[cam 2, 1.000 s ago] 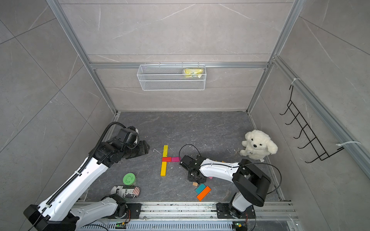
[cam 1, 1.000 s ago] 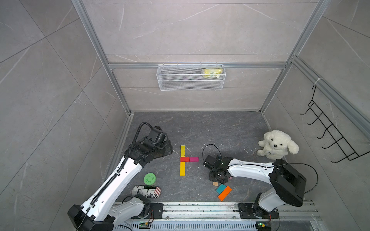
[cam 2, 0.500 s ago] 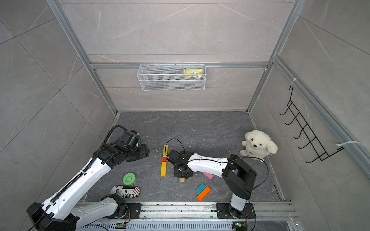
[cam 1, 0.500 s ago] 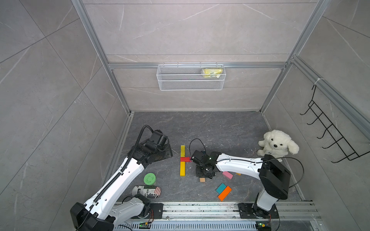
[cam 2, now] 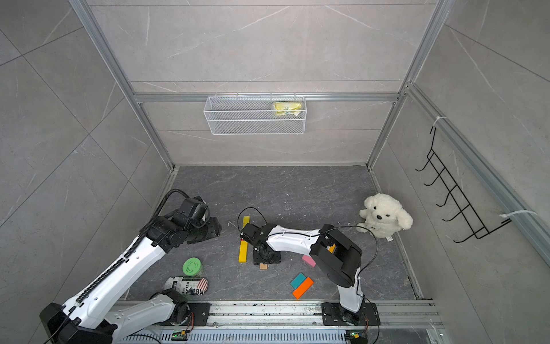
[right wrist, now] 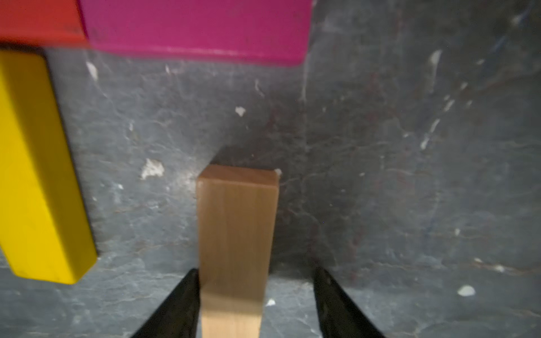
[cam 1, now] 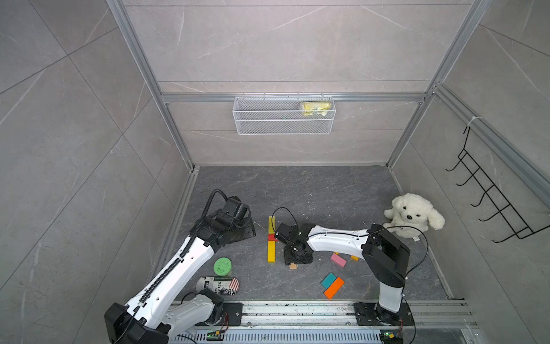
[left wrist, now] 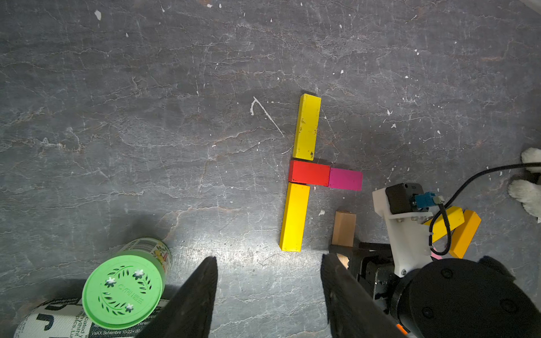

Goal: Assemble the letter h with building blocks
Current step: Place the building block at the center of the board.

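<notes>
Dark surface [cam 1: 297, 190], and the left claw [left wrist: 268, 257] hangs spread wide and empty at 9 o'clock of the build. The right claw [right wrist: 255, 269] is parted around the tan block [right wrist: 237, 222], one finger touching, the other clear. Far yellow block [left wrist: 306, 127], red block [left wrist: 309, 172] and near yellow block [left wrist: 294, 216] line up as the stem. The magenta block [left wrist: 345, 179] butts red's end. Tan lies at 4 o'clock of near yellow.

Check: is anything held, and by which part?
Nothing is held. The right gripper stands open astride one end of the tan block; the left gripper is open, empty.
</notes>
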Controlling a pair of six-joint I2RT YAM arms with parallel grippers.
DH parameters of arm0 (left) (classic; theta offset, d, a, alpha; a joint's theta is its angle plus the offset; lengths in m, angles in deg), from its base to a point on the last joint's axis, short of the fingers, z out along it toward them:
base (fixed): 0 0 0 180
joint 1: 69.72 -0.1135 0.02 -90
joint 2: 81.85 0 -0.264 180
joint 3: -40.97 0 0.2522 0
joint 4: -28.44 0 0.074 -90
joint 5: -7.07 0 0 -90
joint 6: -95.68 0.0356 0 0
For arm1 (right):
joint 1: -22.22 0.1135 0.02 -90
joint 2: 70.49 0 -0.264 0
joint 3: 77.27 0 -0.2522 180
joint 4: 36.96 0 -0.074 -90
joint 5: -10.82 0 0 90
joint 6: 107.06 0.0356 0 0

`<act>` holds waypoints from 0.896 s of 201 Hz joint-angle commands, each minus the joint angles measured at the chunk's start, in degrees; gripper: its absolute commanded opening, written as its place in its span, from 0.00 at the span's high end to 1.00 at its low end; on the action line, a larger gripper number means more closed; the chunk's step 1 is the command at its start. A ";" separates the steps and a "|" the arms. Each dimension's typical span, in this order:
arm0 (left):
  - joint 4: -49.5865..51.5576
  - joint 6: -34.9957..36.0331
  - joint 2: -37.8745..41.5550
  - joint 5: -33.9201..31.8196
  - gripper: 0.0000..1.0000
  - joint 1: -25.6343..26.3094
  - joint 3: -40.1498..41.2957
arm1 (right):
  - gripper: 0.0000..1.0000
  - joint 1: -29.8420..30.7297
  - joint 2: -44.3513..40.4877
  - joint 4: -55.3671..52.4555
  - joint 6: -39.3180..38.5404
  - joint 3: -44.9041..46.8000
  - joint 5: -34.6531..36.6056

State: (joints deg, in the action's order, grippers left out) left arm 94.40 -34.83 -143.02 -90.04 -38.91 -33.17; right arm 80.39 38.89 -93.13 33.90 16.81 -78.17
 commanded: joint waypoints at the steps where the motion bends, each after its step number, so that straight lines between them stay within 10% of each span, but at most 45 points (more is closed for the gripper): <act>1: -1.40 -0.55 0.57 0.45 0.39 -0.40 -0.25 | 0.32 0.97 -0.84 -2.56 -0.31 -0.39 -0.49; 81: -1.40 0.26 0.37 0.21 0.39 -1.06 -0.53 | 0.70 -1.74 3.98 -7.81 -1.15 -7.73 -0.09; 134: -0.99 0.94 1.22 0.06 0.39 -1.36 -0.52 | 0.38 -1.55 1.20 -7.15 -2.79 -7.21 -0.77; 180: -1.22 1.07 0.82 0.00 0.39 -1.62 -0.42 | 0.39 -0.86 -1.07 -6.37 -1.24 -2.57 -0.05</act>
State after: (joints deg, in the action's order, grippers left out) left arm 94.23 -34.76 -142.91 -90.02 -40.05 -33.10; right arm 78.99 39.63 -98.90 31.57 11.87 -78.97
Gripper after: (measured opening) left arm 0.609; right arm 0.635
